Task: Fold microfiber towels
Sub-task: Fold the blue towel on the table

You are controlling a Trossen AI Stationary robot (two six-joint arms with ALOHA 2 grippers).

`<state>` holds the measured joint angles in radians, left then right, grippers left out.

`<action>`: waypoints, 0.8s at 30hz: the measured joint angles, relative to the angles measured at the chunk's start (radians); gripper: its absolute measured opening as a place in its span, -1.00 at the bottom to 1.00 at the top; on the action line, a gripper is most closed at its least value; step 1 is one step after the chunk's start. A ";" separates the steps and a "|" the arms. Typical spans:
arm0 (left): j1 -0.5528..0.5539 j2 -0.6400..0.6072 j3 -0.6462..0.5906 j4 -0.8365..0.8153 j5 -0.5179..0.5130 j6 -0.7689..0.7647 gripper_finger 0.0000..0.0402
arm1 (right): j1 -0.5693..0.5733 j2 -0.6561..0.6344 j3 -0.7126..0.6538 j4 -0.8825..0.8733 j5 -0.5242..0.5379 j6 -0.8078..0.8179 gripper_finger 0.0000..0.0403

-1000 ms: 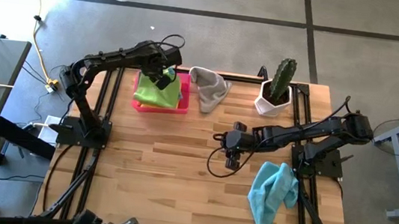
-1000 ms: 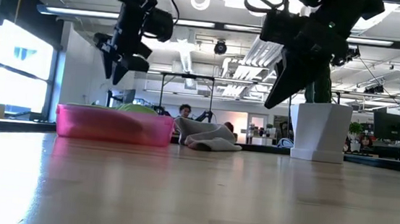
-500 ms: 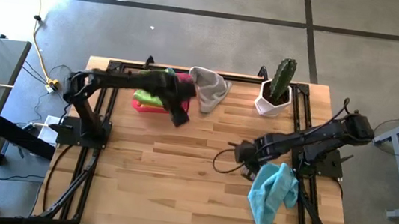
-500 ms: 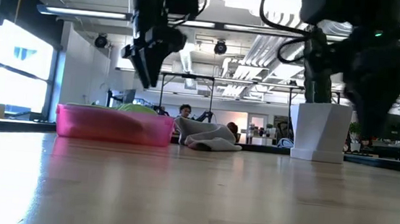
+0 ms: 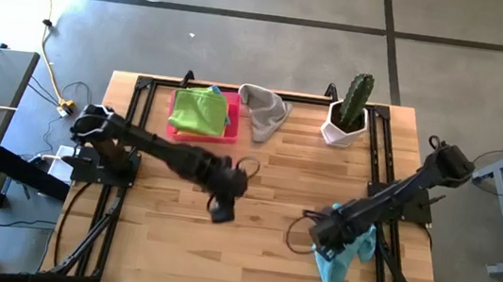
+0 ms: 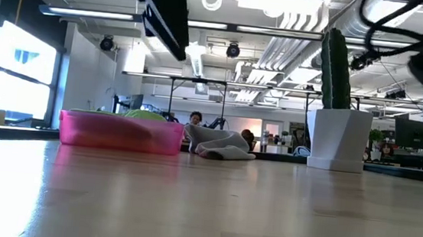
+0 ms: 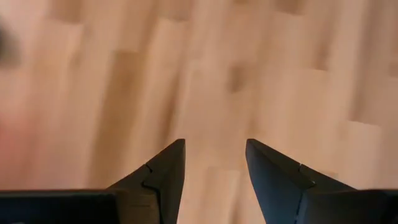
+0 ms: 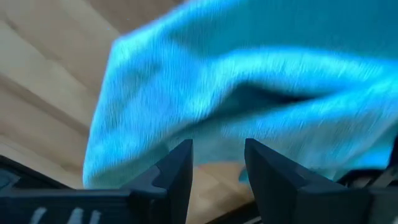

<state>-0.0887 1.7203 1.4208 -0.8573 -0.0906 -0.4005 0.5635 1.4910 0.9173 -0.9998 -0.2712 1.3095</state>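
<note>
The left gripper (image 5: 221, 215) hangs over bare wood near the centre of the tabletop (image 5: 249, 245), reaching out from the arm's base at about 9 o'clock. In the left wrist view its two dark fingers (image 7: 165, 171) stand apart with only wood grain between them, holding nothing.

The right gripper (image 5: 319, 236) is at about 4 o'clock on the tabletop, at the edge of the crumpled light blue towel (image 5: 341, 258). In the right wrist view the fingers (image 8: 176, 168) are spread with a gap between them, and the light blue towel (image 8: 261, 93) fills most of the space just beyond the tips; nothing is pinched between them.

The pink tray (image 5: 200, 133) sits at about 11 o'clock near the far edge, with a green towel (image 5: 203, 112) lying in it and a strip of blue cloth showing along the towel's far edge. Just beside the tray, toward 12 o'clock, a grey towel (image 5: 264, 111) lies in a loose heap. A cactus in a white pot (image 5: 348, 114) stands at about 1 o'clock.

In the low view the pink tray (image 6: 120, 132), the grey towel (image 6: 221, 144) and the white pot (image 6: 339, 139) line up along the far side.
</note>
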 joint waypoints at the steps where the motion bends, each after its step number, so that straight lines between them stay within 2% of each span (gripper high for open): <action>1: -0.027 0.000 0.000 0.018 0.000 -0.010 -0.21 | 0.022 0.000 0.000 0.002 0.000 0.029 -0.32; 4: -0.099 0.000 0.000 0.077 0.000 -0.038 -0.22 | 0.075 0.001 0.000 0.019 0.011 0.100 -0.32; 10: -0.223 0.000 0.000 0.222 -0.001 -0.060 -0.22 | 0.116 0.047 0.000 0.078 0.089 0.104 -0.32; 15: -0.298 0.000 0.000 0.323 -0.002 -0.060 -0.21 | 0.118 0.126 0.000 0.095 0.071 0.066 -0.32; 19: -0.337 0.000 0.000 0.394 -0.002 -0.060 -0.21 | 0.117 0.183 0.000 0.149 0.061 -0.006 -0.32; 24: -0.359 0.000 0.000 0.432 -0.003 -0.060 -0.21 | 0.080 0.222 0.002 0.268 0.109 -0.164 -0.32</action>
<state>-0.4480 1.7203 1.4208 -0.4256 -0.0933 -0.4606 0.6435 1.7127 0.9189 -0.7313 -0.1625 1.1459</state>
